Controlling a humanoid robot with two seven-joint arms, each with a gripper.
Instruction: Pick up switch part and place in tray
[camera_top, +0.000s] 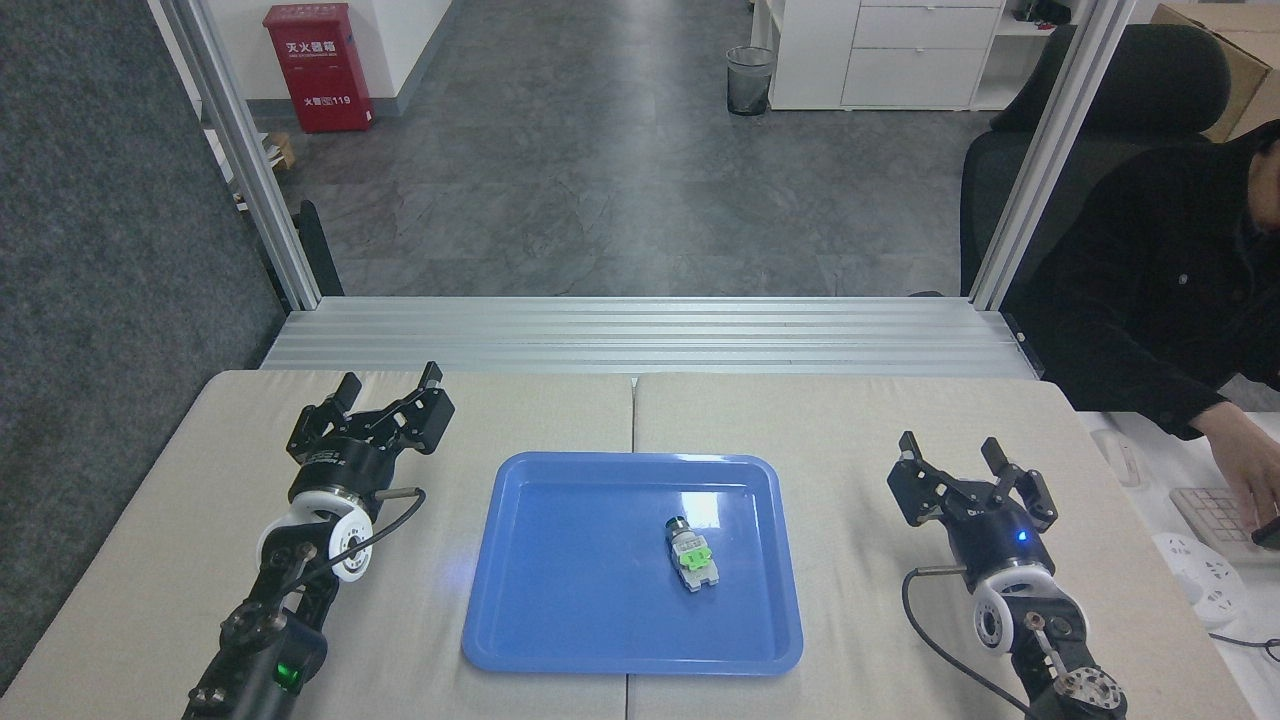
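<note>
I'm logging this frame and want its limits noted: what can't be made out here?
Head view only:
- switch part: too small to read markings; its underside rests hidden against the tray.
- Both arms: cut off by the bottom edge below the left gripper and right gripper.
- person: cut off by the right edge.

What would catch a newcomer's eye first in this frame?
The glossy blue tray at the table's centre, with the green-banded switch part lying in its right half. Flanking it over the beige table, the left gripper and right gripper both stand open and empty.
</note>
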